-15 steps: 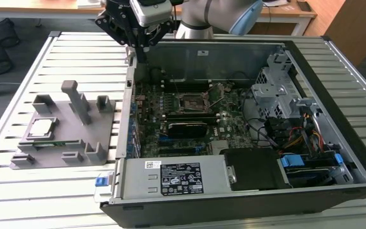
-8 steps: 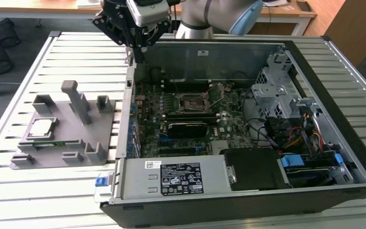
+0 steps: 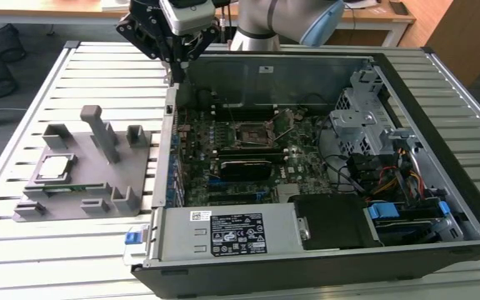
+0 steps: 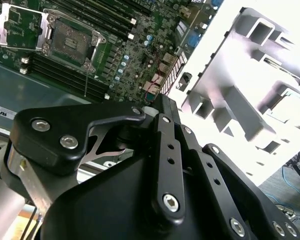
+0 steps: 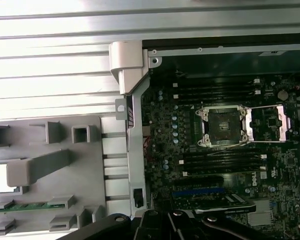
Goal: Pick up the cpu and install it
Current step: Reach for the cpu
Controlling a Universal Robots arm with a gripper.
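The cpu (image 3: pixel 57 167) is a small silver square lying flat in a pocket of the grey fixture (image 3: pixel 98 187), on the exterior view's left, beside the open computer case (image 3: pixel 440 112). In the first wrist view the cpu (image 5: pixel 2 179) shows as a bright square. The black socket (image 3: pixel 254 132) with its metal frame raised sits on the motherboard inside the case, and it is also seen as the socket (image 5: pixel 223 126) and the socket (image 4: pixel 72 37) in both wrist views. My gripper (image 3: pixel 175 76) hangs above the case's far corner nearest the fixture, shut and holding nothing, well away from the cpu.
A green memory stick (image 5: pixel 25 206) lies in the fixture near the cpu, among upright grey posts (image 3: pixel 98 128). Inside the case are a drive cage (image 3: pixel 365 112), cables (image 3: pixel 390 181) and a power supply (image 3: pixel 232 234). The slatted metal table (image 3: pixel 40 81) surrounds everything.
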